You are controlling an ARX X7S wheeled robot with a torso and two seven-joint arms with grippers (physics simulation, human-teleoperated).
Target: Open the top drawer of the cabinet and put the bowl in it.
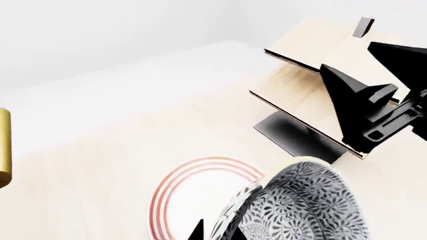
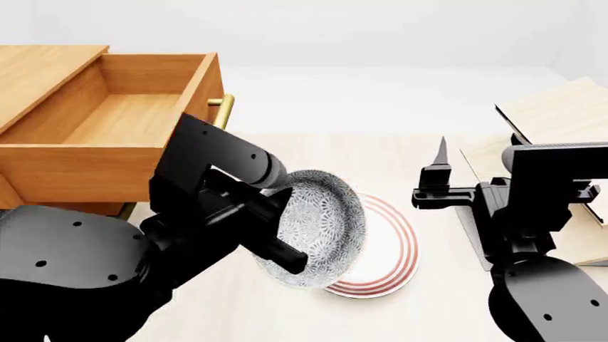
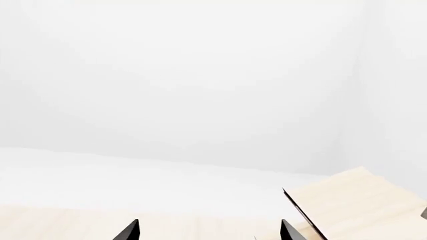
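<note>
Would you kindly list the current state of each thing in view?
top drawer: pulled open, nothing inside.
bowl: lifted, tipped on its side, gripped by the left hand.
plate: flat on the table.
right hand: open, holding nothing.
shelf rack: tilted.

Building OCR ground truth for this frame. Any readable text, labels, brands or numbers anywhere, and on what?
None: no words, numbers or logos readable in any view.
The bowl in the left hand carries only a grey-and-white floral pattern, no lettering.
The plate has plain red rings.
The top drawer, its brass handle, the shelf rack and the right hand show no markings.
</note>
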